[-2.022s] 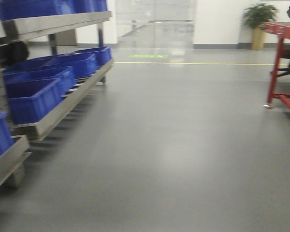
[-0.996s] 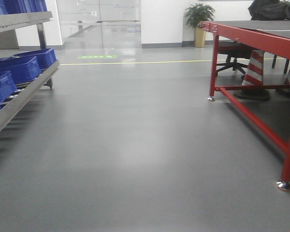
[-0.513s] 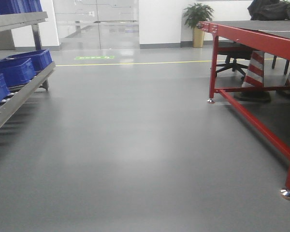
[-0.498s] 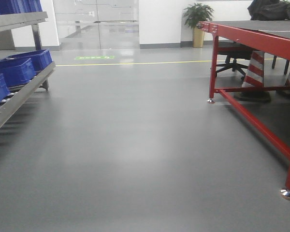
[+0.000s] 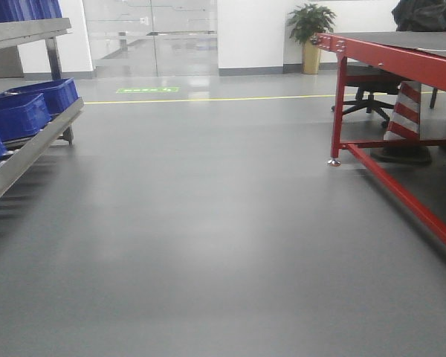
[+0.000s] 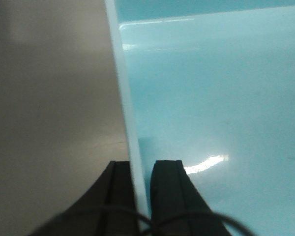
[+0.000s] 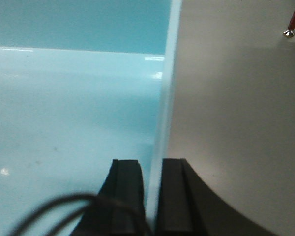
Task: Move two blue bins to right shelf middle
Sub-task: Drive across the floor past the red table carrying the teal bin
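Note:
My left gripper point(image 6: 141, 169) is shut on the left wall of a blue bin point(image 6: 211, 88); the wall's pale rim point(image 6: 122, 88) runs between its two black fingers. My right gripper point(image 7: 152, 169) is shut on the right wall of the same blue bin point(image 7: 69, 108), its rim point(image 7: 168, 73) between the fingers. The bin hangs over the grey floor and looks empty inside. Neither gripper nor the held bin shows in the front view. Other blue bins point(image 5: 18, 111) sit on the lower level of a metal shelf point(image 5: 30, 149) at the left.
A red metal table point(image 5: 386, 59) stands at the right, with a striped cone point(image 5: 405, 119) and an office chair point(image 5: 368, 93) beneath it. Its foot also shows in the right wrist view point(image 7: 287, 33). Grey floor point(image 5: 208, 223) stretches ahead to a potted plant point(image 5: 311, 30) and glass doors.
The front view has swung right and then back slightly left: the left shelf slid out toward the left edge, the red table came in at the right and now sits a little farther right.

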Robot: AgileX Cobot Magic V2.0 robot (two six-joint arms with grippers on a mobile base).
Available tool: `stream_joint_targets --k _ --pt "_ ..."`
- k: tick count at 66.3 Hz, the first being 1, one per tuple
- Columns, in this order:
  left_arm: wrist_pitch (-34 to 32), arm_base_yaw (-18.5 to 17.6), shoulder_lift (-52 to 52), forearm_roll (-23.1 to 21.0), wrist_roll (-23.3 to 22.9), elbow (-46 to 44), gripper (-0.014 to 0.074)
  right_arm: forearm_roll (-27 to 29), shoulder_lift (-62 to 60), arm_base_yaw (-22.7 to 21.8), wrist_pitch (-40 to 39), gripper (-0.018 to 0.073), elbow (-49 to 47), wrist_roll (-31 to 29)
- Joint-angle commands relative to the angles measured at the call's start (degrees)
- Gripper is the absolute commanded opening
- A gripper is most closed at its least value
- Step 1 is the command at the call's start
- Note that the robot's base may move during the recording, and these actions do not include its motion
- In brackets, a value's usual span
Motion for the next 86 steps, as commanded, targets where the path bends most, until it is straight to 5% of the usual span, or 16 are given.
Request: stream_joint_targets --k 1,53,86 --pt "-2.4 -0.3 -0.8 -3.1 0.6 -0.8 -0.0111 1.6 -0.7 0.2 -4.3 -0.0151 -0.7 -0.7" --pt "-3.1 -0.3 -0.8 -3.1 0.6 -0.8 -0.0111 1.6 -0.7 0.2 -4.3 -0.0151 -0.7 -0.7" --pt "-12.7 -0.3 -0.8 -3.1 0.6 -0.8 -0.0111 1.6 -0.7 0.2 -4.3 -0.0151 -0.7 -0.7"
